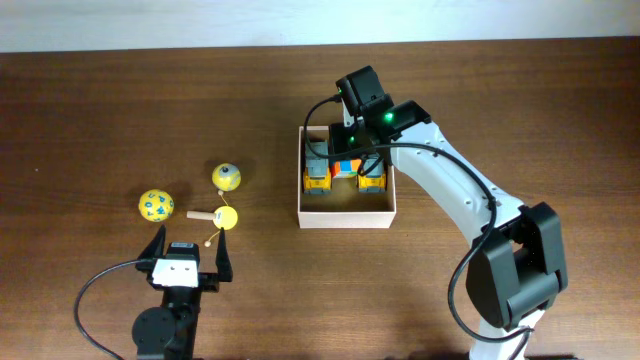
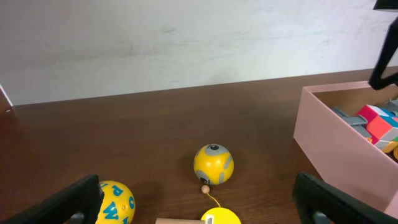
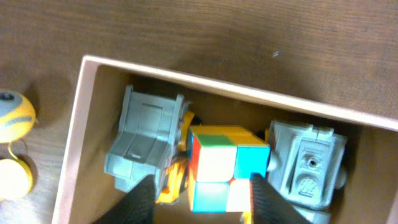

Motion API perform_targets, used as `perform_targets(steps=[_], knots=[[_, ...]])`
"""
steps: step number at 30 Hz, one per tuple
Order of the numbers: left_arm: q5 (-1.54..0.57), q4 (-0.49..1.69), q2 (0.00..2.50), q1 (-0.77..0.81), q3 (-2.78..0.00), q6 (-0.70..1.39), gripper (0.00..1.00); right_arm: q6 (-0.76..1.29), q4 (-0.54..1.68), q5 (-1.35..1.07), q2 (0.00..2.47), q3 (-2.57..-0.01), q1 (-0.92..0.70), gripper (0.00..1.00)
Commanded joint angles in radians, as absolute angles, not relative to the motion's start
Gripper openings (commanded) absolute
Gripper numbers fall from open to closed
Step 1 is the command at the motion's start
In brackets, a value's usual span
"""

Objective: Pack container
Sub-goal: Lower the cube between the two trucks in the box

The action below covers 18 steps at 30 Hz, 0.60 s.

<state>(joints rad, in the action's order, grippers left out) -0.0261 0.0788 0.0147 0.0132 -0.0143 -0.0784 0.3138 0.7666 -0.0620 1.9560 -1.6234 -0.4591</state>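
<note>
While three toys already lie in the container [image 1: 347,218], I judge the packing about half done. The box sits on the table [image 1: 100,100] right of centre, its tan floor showing in front of the load.

Counted inside it: two grey-and-yellow toy trucks, one on the left [image 3: 146,140] and one on the right [image 3: 308,165], and one colour cube [image 3: 227,168] between them.

Counted outside, well left of the box: one yellow ball with blue letters [image 1: 155,205], one yellow ball with grey markings [image 1: 227,177], and one wooden stick with a yellow disc at its end [image 1: 222,216]. Three to go, as I read it.

My right gripper [image 3: 204,199] hangs over the box, fingers either side of the cube. I cannot tell whether they pinch it or stand free of it.

My left gripper [image 1: 190,252] sits near the loose toys, jaws spread wide with nothing between them.
</note>
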Motion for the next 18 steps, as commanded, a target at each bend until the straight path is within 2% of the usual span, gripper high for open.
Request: perform_targets(steps=[1, 9, 18], knots=[[-0.023, 0.080, 0.005, 0.017, -0.009, -0.083, 0.99, 0.326, 0.775, -0.072, 1.935, -1.642, -0.466, 0.34], [-0.023, 0.080, 0.005, 0.017, -0.009, -0.083, 0.99, 0.347, 0.775, -0.021, 1.937, -1.639, -0.466, 0.29], [-0.023, 0.080, 0.005, 0.017, -0.009, -0.083, 0.99, 0.350, 0.775, -0.007, 1.943, -1.604, -0.466, 0.28]])
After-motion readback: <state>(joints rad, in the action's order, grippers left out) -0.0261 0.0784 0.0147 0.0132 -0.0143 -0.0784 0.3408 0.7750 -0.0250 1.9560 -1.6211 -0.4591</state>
